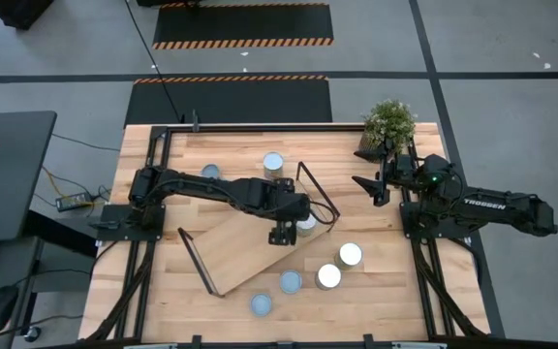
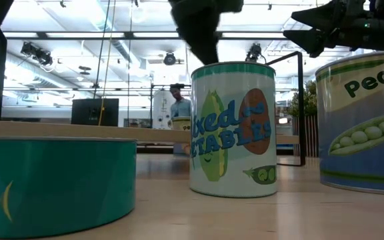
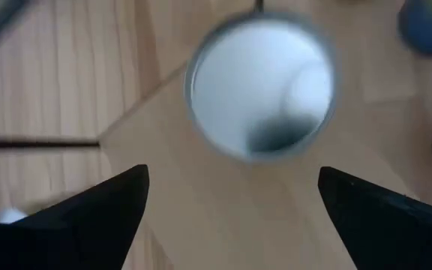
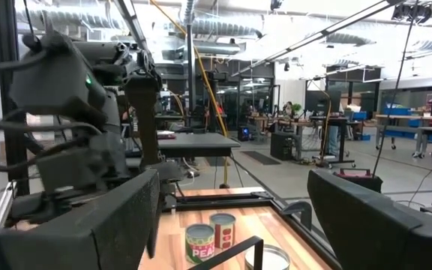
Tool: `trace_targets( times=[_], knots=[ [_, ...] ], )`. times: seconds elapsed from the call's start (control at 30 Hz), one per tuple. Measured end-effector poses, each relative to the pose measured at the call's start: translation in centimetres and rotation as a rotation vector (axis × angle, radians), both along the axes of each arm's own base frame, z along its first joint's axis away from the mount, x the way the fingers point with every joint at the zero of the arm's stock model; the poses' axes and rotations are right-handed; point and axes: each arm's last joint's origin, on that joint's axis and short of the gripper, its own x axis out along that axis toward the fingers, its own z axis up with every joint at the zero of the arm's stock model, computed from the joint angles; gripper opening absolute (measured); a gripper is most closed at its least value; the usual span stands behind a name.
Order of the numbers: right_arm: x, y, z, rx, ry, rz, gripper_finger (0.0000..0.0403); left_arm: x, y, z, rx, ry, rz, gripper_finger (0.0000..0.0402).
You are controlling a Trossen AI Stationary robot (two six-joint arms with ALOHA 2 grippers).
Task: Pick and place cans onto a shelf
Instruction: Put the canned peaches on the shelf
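Left hand (image 1: 281, 233) hangs wide open right over a silver-topped can (image 1: 305, 225) that stands on the 3 o'clock corner of the shelf (image 1: 245, 247), nothing gripped; that can sits close to the board's edge and just beside the wire frame (image 1: 320, 194), so a careless lift or a brush from a finger (image 3: 100, 214) could tip it off onto the table (image 1: 163, 170). Right hand (image 1: 369, 187) waits at 2 o'clock by the plant (image 1: 389, 123), fingers parted and empty, while four more cans (image 1: 328, 276) at 5 o'clock are not yet shelved.
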Motion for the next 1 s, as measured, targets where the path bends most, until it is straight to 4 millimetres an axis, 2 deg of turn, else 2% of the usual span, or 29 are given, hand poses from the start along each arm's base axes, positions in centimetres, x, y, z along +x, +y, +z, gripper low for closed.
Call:
trace_targets(
  times=[0.27, 0.47, 0.67, 0.73, 0.9, 1.0],
  knots=[
    [0.0, 0.0, 0.0, 0.000, 0.000, 0.000, 0.0348, -1.5, 1.1, -0.5, 0.076, 0.160, 0.074, 0.0393],
    [0.0, 0.0, -0.1, 0.020, 0.010, 0.004, 0.0348, -1.9, 4.2, -0.4, -0.011, 0.196, 0.129, 0.0386],
    [0.1, 0.0, -0.2, 0.026, 0.021, 0.005, 0.0348, -2.3, 7.3, -0.3, -0.023, 0.208, 0.195, 0.0371],
    [0.1, 0.0, -0.2, 0.026, 0.021, 0.006, 0.0348, -2.7, 8.6, -1.1, -0.022, 0.233, 0.229, 0.0367],
    [0.1, 0.0, -0.2, 0.031, 0.016, 0.014, 0.0348, -4.7, 12.1, -4.9, -0.024, 0.366, 0.328, 0.0358],
    [0.0, 0.0, -0.2, 0.030, 0.012, 0.014, 0.0348, -5.4, 14.1, -6.7, -0.050, 0.355, 0.360, 0.0353]
  ],
)
